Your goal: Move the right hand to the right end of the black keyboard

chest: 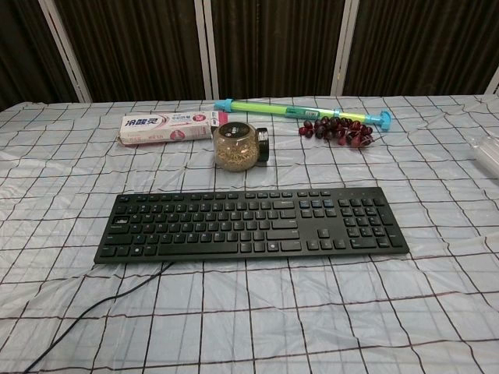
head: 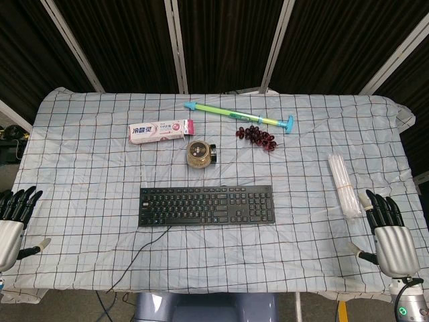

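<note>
The black keyboard (head: 206, 205) lies flat in the middle of the checked tablecloth, its cable trailing off toward the front left; in the chest view the keyboard (chest: 251, 223) fills the centre with its number pad at the right end. My right hand (head: 388, 231) hovers at the table's front right corner, fingers apart and holding nothing, well to the right of the keyboard. My left hand (head: 12, 217) sits at the front left edge, fingers spread and empty. Neither hand shows in the chest view.
Behind the keyboard stand a small jar (head: 199, 153), a toothpaste box (head: 161, 130), a green-blue pump toy (head: 238, 116) and a bunch of dark grapes (head: 257, 135). A bundle of clear straws (head: 343, 184) lies between the keyboard and my right hand.
</note>
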Robot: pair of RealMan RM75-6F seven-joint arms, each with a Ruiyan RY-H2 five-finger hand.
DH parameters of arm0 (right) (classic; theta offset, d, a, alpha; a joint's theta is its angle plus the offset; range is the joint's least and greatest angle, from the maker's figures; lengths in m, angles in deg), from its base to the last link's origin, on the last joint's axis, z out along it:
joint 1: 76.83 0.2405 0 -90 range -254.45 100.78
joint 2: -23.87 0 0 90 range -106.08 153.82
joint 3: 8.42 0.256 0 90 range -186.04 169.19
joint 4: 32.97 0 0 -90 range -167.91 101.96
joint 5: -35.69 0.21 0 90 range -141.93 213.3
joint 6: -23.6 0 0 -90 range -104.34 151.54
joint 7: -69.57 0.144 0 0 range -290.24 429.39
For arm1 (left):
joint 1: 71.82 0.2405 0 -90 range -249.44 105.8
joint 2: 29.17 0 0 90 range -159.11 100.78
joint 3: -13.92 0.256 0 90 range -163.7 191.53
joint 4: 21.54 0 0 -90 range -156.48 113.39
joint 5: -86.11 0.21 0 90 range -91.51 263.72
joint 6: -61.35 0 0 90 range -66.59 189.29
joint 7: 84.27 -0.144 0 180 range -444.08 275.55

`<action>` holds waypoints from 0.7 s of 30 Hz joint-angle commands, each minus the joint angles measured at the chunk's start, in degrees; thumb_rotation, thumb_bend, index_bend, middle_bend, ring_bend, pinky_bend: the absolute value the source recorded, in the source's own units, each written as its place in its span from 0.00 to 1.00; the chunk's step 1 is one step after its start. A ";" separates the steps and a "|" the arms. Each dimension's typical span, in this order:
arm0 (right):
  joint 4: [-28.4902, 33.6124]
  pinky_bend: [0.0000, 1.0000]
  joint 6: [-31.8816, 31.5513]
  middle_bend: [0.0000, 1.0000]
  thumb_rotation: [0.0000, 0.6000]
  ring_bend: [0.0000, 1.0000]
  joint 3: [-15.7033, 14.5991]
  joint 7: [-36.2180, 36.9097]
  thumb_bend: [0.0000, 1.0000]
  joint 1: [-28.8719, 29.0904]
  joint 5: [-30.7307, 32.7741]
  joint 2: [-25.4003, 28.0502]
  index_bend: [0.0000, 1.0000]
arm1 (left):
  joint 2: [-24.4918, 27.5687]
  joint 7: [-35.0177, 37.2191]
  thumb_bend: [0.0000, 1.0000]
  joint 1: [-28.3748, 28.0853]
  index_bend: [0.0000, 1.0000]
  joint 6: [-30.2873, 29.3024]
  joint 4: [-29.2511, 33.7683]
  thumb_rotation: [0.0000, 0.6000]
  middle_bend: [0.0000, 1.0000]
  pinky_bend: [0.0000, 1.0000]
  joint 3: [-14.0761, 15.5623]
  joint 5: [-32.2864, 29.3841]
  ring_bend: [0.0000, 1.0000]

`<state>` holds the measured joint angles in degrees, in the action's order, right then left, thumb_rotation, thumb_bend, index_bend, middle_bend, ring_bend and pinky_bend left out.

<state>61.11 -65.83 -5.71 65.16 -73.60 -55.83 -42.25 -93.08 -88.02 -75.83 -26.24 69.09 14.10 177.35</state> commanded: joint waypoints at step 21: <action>1.64 0.03 0.70 0.00 1.00 0.00 0.48 0.27 0.07 0.73 -0.05 -0.24 0.00 | -0.02 0.36 0.08 -0.07 0.00 0.03 -0.10 1.00 0.00 0.00 -0.01 0.08 0.00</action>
<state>62.32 -65.34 -5.35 65.39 -73.09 -55.83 -42.40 -93.09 -87.66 -75.91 -26.20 68.98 14.10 177.44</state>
